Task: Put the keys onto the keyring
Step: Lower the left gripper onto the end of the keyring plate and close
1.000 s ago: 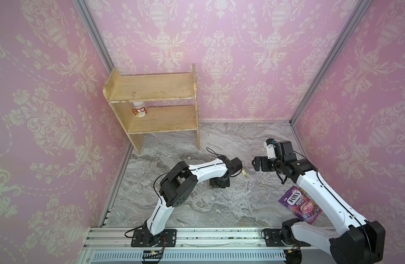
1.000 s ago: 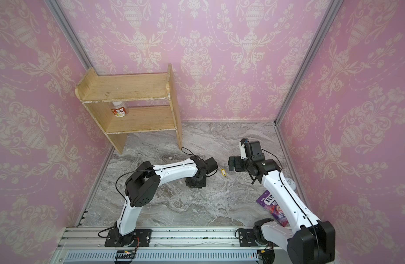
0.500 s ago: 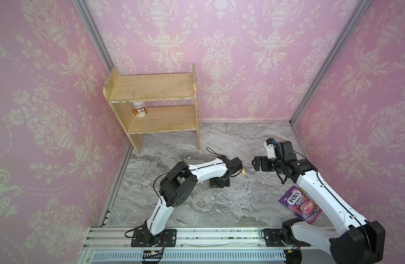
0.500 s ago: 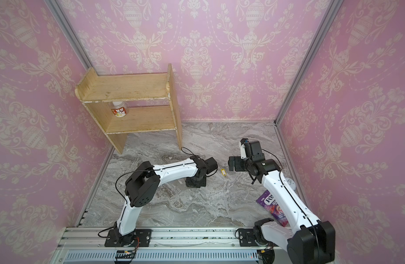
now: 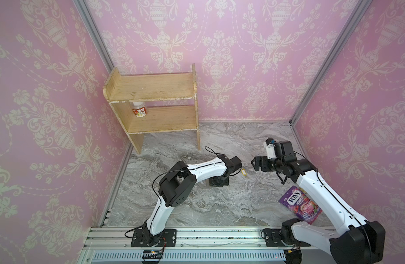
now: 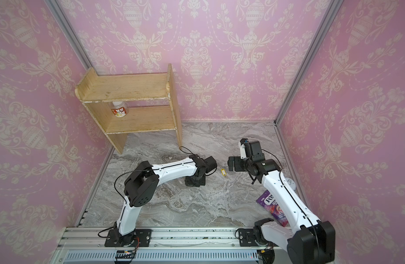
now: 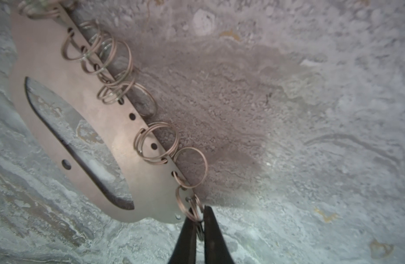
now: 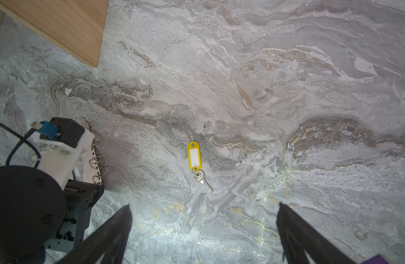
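Counter: grey marbled slab between pink papered walls, with a rail along its front edge.
Sweets bag: purple, flat by the right edge toward the front, partly under the right arm.
Left gripper: pointing down near the counter's middle, jaws almost together at the small end ring.
Keyring: grey plate lying flat under that gripper, with its rings in a row along one edge.
Keys: yellow tag with silver key flat on the counter, just right of the left gripper, touching neither gripper.
Right gripper: spread wide and empty, raised above the keys.
Shelf: wooden, in the far left corner, with a small jar on its lower board.
Change: over the last second the top views show no shift in the arms, keys or plate. Any motion is in the left fingers at the ring, too fine to see from above.
Meaning: the left jaws are opening at the ring, so the left arm's part is not done yet. Picking up the keys has not begun, and it likely falls to the right gripper.
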Available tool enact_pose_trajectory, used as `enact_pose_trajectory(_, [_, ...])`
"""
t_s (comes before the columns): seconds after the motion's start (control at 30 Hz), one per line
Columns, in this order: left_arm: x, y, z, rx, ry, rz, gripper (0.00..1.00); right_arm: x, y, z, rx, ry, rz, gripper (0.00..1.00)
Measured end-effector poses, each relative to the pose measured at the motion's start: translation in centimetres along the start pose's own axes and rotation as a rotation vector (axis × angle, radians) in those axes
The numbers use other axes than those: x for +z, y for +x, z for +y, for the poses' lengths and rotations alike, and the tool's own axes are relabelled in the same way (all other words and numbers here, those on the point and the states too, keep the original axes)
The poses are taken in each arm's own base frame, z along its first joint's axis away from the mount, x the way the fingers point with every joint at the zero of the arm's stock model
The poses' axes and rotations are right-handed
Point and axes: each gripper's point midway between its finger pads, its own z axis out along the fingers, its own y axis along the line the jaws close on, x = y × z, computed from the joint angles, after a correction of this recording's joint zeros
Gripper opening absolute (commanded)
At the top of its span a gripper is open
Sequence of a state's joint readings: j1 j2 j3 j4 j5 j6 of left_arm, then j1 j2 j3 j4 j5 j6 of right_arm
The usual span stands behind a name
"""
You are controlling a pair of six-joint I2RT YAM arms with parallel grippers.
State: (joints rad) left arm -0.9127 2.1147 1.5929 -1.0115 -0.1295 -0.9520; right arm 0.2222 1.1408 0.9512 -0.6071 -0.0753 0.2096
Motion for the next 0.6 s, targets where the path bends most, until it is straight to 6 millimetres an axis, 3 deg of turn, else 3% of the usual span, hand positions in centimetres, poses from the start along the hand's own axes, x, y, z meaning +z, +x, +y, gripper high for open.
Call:
enact_pose_trajectory(0.2, [0.02,0.14,-0.22,-0.002,0.014,0.013,0.26,0.0,0.0,0.01,0.0,0.0,0.0,1.0])
enact_pose_trajectory(0.6, [-0.28,-0.66,-0.32,-0.017,0.028,0.002,0.19,0.0,0.0,0.01,-0.003,0.0,0.0,1.0])
